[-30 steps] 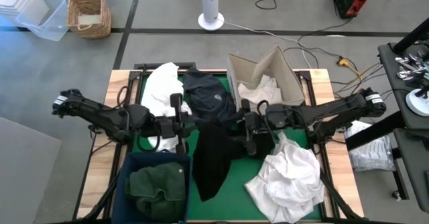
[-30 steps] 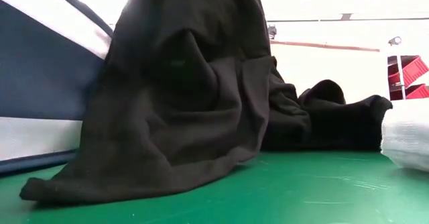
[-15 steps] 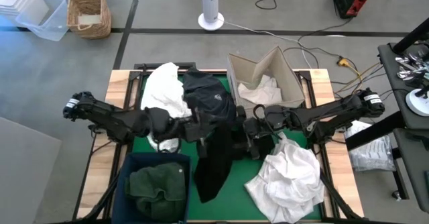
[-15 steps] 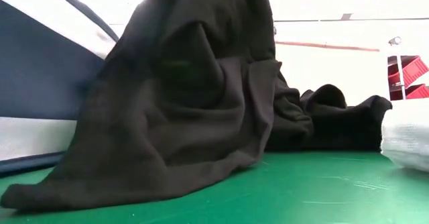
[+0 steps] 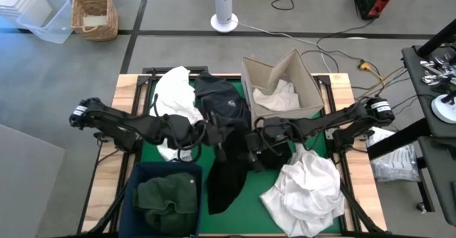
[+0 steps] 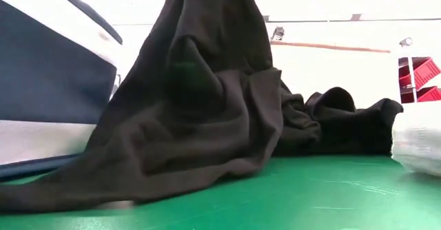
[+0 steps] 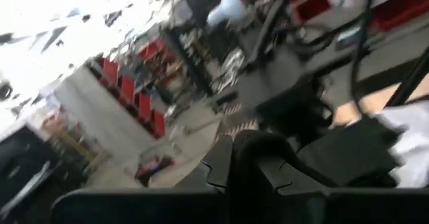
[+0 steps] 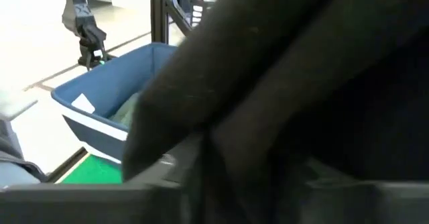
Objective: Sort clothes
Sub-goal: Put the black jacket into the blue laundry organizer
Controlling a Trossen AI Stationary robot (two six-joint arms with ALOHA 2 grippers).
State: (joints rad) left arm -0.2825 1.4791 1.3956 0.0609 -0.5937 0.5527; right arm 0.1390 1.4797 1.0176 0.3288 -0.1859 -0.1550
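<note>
One black garment [image 5: 226, 168] is what's in play, and it's shifted a fair bit in the last second. It hangs from the fingers of the left gripper [image 5: 214, 133], which are pinched tight on its top edge. From there it drapes down onto the green mat [image 5: 251, 195], its hem trailing away toward the near edge of the table. A second ago that gripper was further back toward its own side. It has since carried the pinch point across to the middle, and in the low view the cloth's peak has slid over while the hem has spread out flat along the mat. The right gripper [image 5: 251, 144] has come in the other way and now sits right up against the hanging cloth, just beside the left fingers. Its wrist view is mostly black fabric, so I can't tell whether it has a bite yet. My read is that this is a two-handed pickup or a handoff in progress (not finished). The navy bin [image 5: 142, 174], with the dark green garment [image 5: 165, 195] in it, sits just beyond the left fingers on the near side and looks like the likely drop spot for darks. The navy garment [image 5: 224, 102] and the white pile [image 5: 303, 184] are still unsorted, so there's plenty left to do.
</note>
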